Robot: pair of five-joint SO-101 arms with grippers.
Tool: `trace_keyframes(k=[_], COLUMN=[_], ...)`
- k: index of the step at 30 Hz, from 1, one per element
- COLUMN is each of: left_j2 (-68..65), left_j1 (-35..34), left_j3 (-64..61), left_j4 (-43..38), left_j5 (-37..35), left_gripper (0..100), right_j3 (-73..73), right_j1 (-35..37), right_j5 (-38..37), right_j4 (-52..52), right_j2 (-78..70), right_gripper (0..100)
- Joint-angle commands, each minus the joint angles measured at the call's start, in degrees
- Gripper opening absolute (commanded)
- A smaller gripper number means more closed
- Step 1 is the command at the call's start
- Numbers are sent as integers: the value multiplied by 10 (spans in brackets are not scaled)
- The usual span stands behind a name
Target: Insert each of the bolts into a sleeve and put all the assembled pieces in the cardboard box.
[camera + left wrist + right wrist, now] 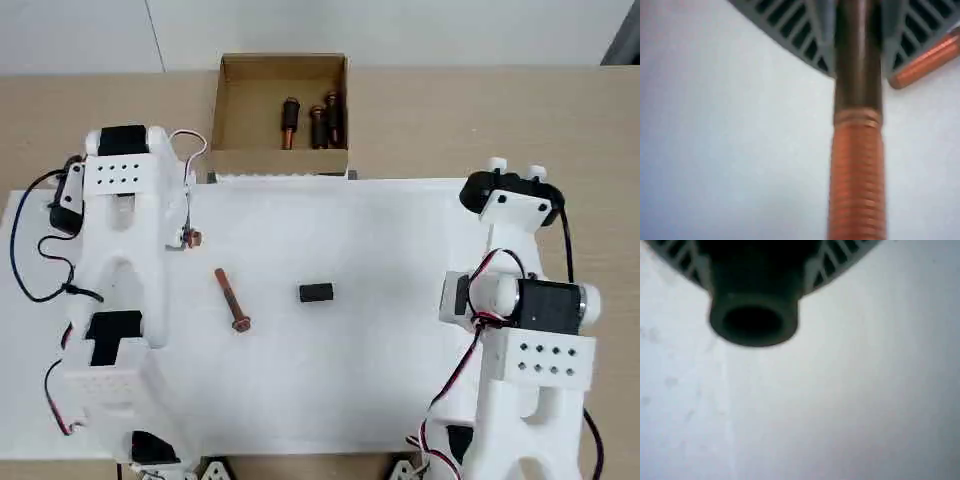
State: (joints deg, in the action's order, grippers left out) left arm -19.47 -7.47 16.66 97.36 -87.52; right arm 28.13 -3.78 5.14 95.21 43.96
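Bolt (857, 165) clenched in left gripper (858, 25); sleeve (754, 322) grasped by right gripper (755, 265). Insertion step in hand; next move likely needs bolt tip aligned with sleeve bore

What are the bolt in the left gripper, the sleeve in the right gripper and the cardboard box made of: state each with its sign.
The bolt looks metal: fine threads with a coppery sheen, darker smooth shank beyond them; perhaps plated steel. The sleeve is a matte black hollow tube; plastic or blackened metal, unclear. The cardboard box is dull brown cardboard with folded walls.
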Motion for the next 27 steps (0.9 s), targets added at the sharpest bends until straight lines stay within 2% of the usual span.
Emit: trace_keyframes(k=[1,6,11,20,27], left_j2=[41,41,41,42,42], left_j1=[0,1,-1,-17,-69], left_j3=[13,13,13,14,13], left_j4=[-19,-26,-24,-22,-5], left_j5=[-2,-2,5,241,343], left_gripper=[59,180,192,192,194], right_j3=[-3,-3,-3,-3,-3], right_j1=[-5,-5,-5,-6,-6], right_j5=[6,6,6,6,6], right_j4=[-6,-6,-6,-6,-6], right_j2=[14,14,14,14,12], right_gripper=[3,3,3,3,3])
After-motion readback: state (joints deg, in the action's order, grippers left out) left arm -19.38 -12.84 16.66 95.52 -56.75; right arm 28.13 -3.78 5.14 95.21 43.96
